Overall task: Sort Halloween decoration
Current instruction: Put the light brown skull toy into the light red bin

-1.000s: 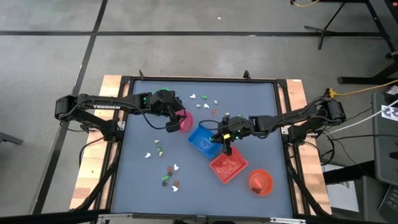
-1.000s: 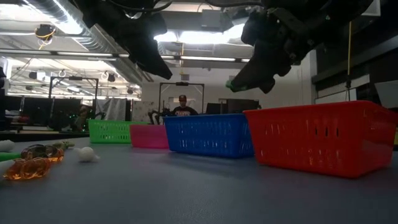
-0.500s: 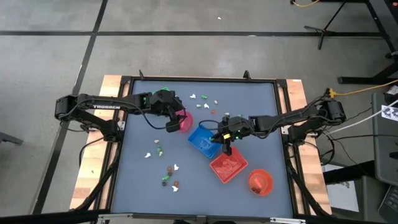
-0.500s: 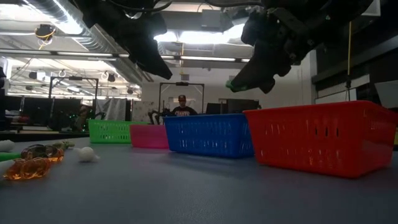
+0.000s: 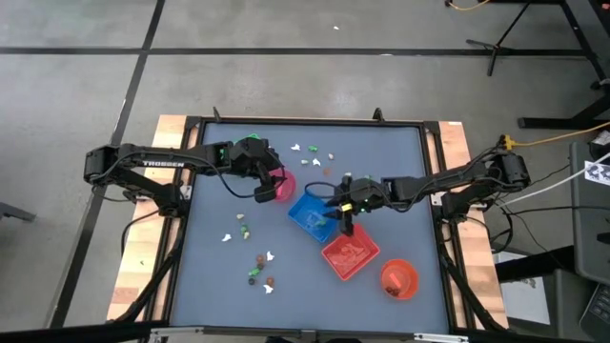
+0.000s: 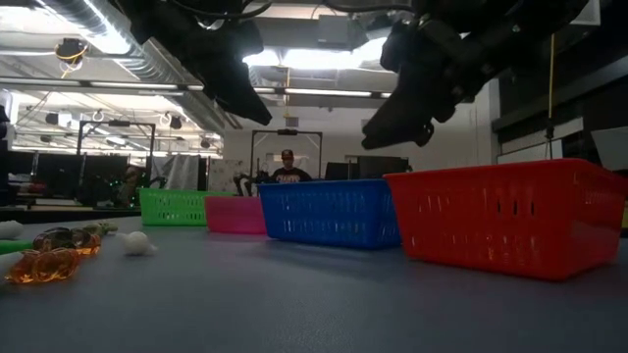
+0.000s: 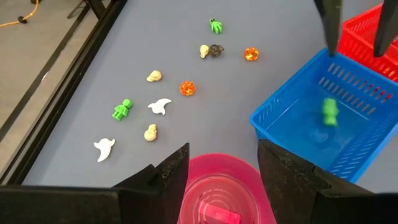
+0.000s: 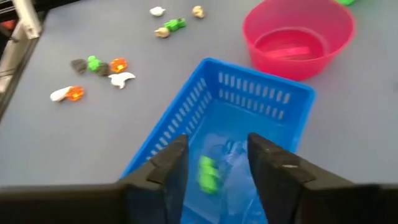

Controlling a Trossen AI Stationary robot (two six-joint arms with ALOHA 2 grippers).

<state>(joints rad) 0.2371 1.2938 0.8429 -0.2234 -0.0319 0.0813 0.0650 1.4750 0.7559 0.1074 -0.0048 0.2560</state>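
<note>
My right gripper (image 5: pixel 346 225) hangs open above the blue tray (image 5: pixel 307 215). Nothing is between its fingers (image 8: pixel 171 165). A green trinket (image 8: pixel 208 173) shows inside the blue tray below it, blurred in the left wrist view (image 7: pixel 329 112). My left gripper (image 5: pixel 264 191) stands open above the pink bowl (image 7: pixel 224 180), holding nothing. More Halloween decoration lies loose on the table: a group by the far edge (image 5: pixel 313 152) and a group at the near left (image 5: pixel 255 265). They are white, green, orange and dark pieces (image 7: pixel 155 107).
A red tray (image 5: pixel 350 255) stands against the blue one's near right side. An orange bowl (image 5: pixel 398 278) sits at the near right. A green tray (image 6: pixel 177 206) stands behind the left gripper. People show in the room beyond the table (image 6: pixel 287 172).
My right gripper has opened while staying above the blue tray. The green trinket that showed at its fingertips is gone from them and now shows in the blue tray.
</note>
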